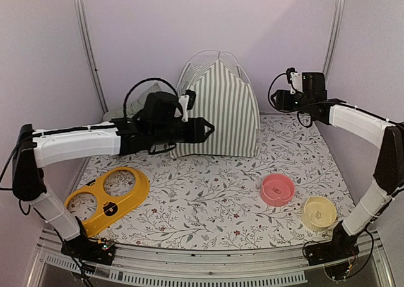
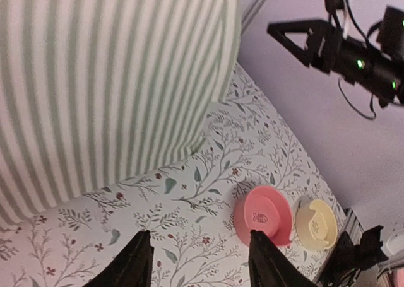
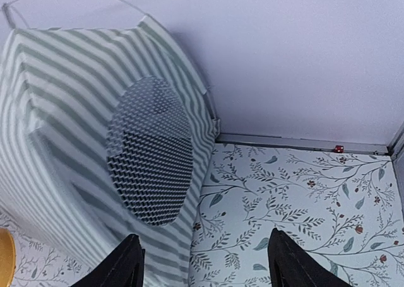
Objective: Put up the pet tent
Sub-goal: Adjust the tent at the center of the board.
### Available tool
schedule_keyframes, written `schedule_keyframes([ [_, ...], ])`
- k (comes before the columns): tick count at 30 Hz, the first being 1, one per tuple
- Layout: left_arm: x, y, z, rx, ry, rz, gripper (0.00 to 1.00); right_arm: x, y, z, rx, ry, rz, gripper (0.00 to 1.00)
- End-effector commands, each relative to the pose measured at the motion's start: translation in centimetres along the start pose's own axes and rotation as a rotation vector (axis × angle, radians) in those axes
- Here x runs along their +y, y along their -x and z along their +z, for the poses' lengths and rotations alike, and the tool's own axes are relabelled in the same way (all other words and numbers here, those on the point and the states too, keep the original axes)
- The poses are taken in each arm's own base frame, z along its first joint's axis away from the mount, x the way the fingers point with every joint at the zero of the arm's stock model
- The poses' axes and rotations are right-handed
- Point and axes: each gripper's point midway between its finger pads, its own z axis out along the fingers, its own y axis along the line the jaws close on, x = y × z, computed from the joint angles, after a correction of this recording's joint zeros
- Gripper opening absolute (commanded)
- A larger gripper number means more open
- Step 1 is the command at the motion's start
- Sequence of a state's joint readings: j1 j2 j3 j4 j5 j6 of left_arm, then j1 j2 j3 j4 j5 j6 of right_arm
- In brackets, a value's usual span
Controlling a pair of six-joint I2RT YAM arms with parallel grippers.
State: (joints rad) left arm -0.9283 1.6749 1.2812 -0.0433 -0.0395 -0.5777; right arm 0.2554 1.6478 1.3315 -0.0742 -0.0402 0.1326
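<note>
The pet tent stands upright at the back middle of the mat, green-and-white striped, with thin white poles arching over its peak. My left gripper hovers in front of its lower left face. In the left wrist view, my left gripper is open with nothing between the fingers, and the striped tent fills the upper left. My right gripper hangs to the right of the tent, apart from it. In the right wrist view, my right gripper is open and empty, facing the tent's round mesh panel.
A pink bowl and a cream bowl sit at the front right of the floral mat. A yellow two-hole bowl stand lies at the front left. Walls close in the back and both sides.
</note>
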Motion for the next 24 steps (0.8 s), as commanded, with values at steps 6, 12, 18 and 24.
schedule_keyframes([
  [6, 16.7, 10.2, -8.5, -0.283, 0.342, -0.213, 0.54, 4.4, -0.8, -5.9, -0.031, 0.062, -0.026, 0.69],
  [12, 18.9, 10.9, -1.6, -0.155, 0.316, -0.173, 0.48, 4.7, -1.3, -6.9, -0.032, 0.069, -0.004, 0.71],
  [18, 11.5, 6.4, 5.0, -0.036, 0.194, -0.115, 0.47, 4.2, -1.0, -8.0, -0.042, 0.050, 0.000, 0.72],
  [24, -1.2, 2.0, 10.6, 0.032, -0.058, -0.008, 0.49, 4.3, -0.5, -9.9, -0.057, 0.061, -0.002, 0.73],
])
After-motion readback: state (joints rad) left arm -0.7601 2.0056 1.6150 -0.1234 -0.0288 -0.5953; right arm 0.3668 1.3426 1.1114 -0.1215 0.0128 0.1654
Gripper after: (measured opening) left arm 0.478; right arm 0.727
